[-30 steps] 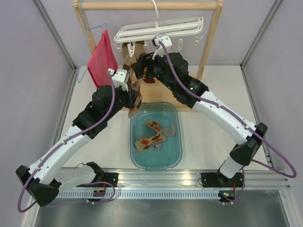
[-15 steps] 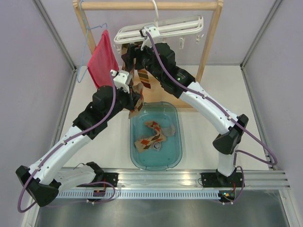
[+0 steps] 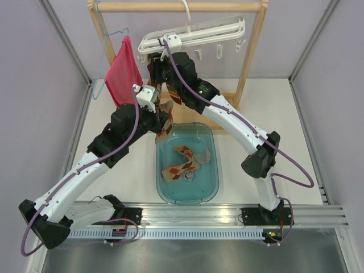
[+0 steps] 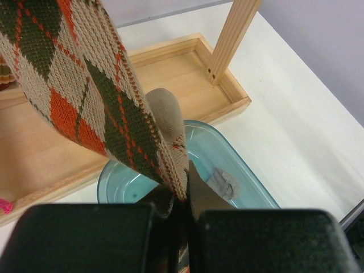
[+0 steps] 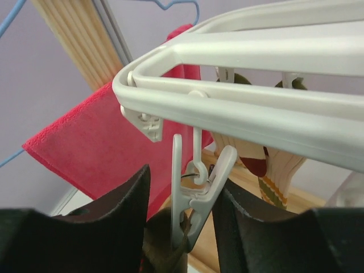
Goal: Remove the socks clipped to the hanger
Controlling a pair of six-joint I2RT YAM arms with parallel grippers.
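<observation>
Patterned socks (image 5: 272,181) dangle under white hanger (image 5: 239,108) — seemingly clipped.

- clip (image 5: 192,199): lower end lost in shadow between the right gripper (image 5: 183,187) jaws; contact not discernible.
- hanger (image 5: 244,108): frame cut off at the 3 o'clock edge.
- argyle sock (image 4: 85,96): cut off at 12 o'clock; its tail is hidden inside the left gripper (image 4: 182,196) jaws.

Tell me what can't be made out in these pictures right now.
- Right wrist view: lower tip of the clip, sunk between the fingers of the right gripper; whether it bites a sock is hidden.
- Left wrist view: upper end of the argyle sock, cut off by the top edge.
- Top external view: clips on the hanger, too small to read; the right arm covers those at its left end.
</observation>
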